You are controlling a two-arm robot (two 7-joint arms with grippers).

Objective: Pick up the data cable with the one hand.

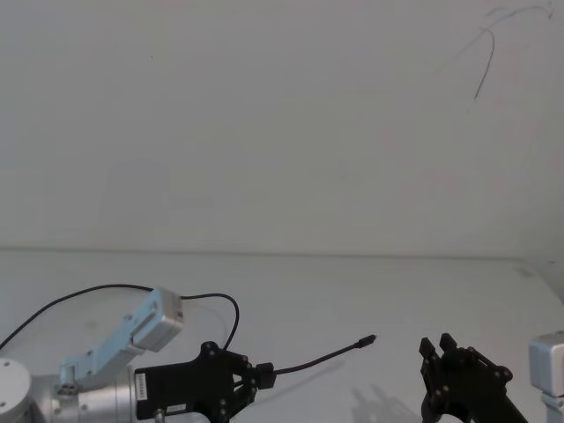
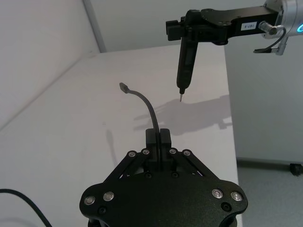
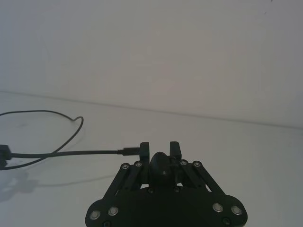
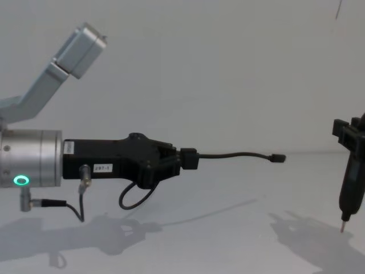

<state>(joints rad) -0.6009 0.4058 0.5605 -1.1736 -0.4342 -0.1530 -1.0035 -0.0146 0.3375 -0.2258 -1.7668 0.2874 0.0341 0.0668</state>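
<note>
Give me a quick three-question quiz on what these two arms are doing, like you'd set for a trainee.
1. True or false: the left tool is shut on the cable.
2. What does the right tool hold? A, a cup; B, a pen pointing down; C, nothing.
3. Does the cable's free plug touch the table? Answer yes or no.

Key: 1 true. 2 B. 3 no, it sticks out in the air above the table.
</note>
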